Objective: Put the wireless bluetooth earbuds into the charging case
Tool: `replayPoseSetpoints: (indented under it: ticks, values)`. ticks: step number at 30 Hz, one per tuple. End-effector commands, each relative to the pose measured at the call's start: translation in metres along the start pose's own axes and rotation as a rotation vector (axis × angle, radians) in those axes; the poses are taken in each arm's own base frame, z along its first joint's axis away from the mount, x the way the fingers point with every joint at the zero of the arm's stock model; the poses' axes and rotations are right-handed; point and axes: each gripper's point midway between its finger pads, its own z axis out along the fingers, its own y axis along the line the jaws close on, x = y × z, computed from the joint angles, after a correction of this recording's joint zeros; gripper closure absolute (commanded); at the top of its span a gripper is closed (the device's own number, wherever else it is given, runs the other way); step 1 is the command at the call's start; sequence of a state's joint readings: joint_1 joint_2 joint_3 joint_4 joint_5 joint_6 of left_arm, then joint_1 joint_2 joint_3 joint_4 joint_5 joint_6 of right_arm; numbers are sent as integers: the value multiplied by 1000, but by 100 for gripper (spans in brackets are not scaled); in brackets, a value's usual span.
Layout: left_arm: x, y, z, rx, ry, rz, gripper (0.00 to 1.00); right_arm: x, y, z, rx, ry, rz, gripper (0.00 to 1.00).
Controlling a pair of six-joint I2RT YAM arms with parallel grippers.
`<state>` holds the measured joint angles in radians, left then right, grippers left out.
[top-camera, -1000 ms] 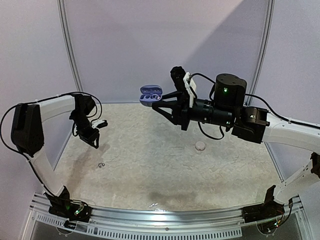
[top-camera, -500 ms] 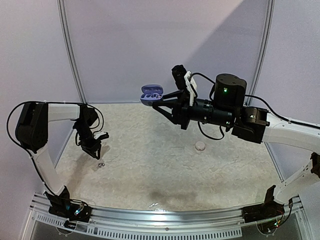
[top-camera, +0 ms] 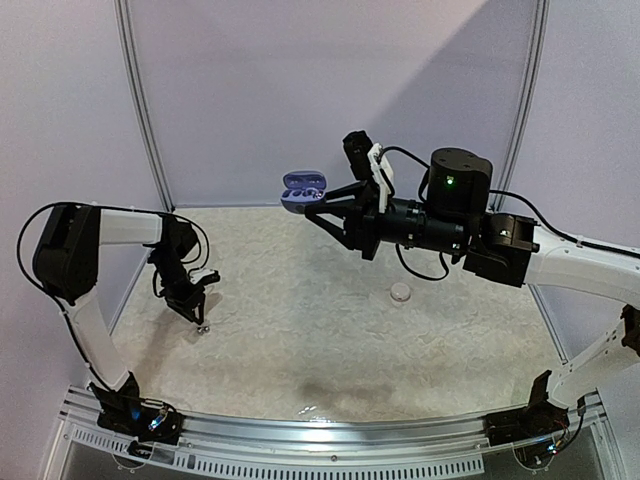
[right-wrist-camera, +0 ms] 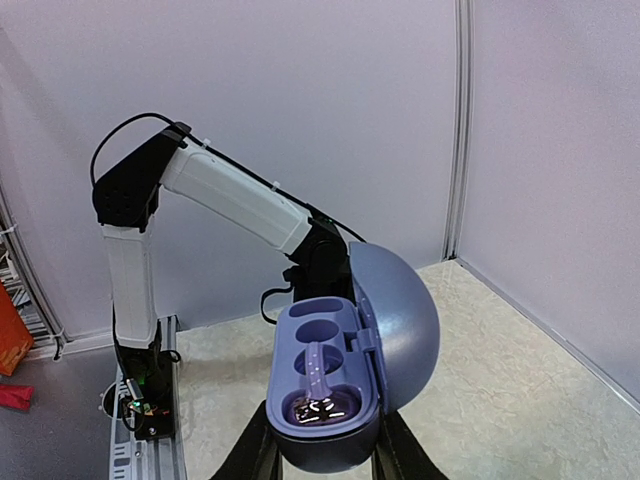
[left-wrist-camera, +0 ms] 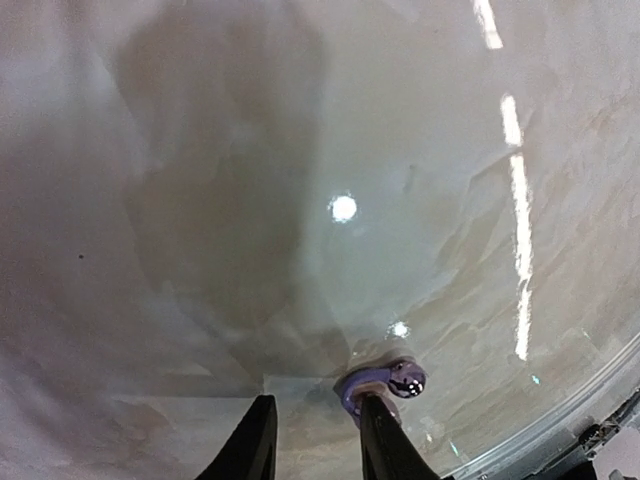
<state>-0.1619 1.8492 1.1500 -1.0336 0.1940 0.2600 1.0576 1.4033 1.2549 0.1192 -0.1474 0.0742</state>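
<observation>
My right gripper (top-camera: 322,202) holds the purple charging case (top-camera: 302,187) high above the table's far side, shut on its lower body (right-wrist-camera: 325,455). The lid (right-wrist-camera: 400,325) stands open at the back. One purple earbud (right-wrist-camera: 320,385) with a dark shiny end sits in the near slot; the far slot (right-wrist-camera: 322,328) is empty. My left gripper (top-camera: 193,300) is low over the table at the left, its jaws a little apart with nothing between them (left-wrist-camera: 317,402). A second purple earbud (left-wrist-camera: 385,383) lies on the table against the outer tip of the right finger (left-wrist-camera: 380,440), also seen as a small shiny piece (top-camera: 202,328).
A small whitish round piece (top-camera: 400,292) lies on the table right of centre. The mat's glossy front rim (left-wrist-camera: 560,430) runs close to the left gripper. Purple walls enclose the back and sides.
My left gripper has come down and slightly right, close to the earbud on the table. The right arm with the case has barely moved.
</observation>
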Motion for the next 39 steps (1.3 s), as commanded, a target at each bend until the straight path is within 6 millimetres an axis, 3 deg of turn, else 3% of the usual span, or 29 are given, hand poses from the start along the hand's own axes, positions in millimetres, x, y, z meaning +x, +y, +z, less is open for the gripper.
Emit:
replayPoseSetpoints:
  ticks: [1, 10, 32, 39]
  values:
    - [1, -4, 12, 10, 22, 11, 71, 1, -2, -4, 7, 5, 11, 100]
    - [17, -13, 15, 9, 43, 38, 72, 4, -3, -4, 8, 13, 14, 100]
    - [24, -43, 13, 53, 111, 157, 74, 7, -4, -5, 19, 30, 15, 100]
    - [40, -32, 18, -7, 188, 178, 77, 7, -5, -6, 25, 31, 14, 100]
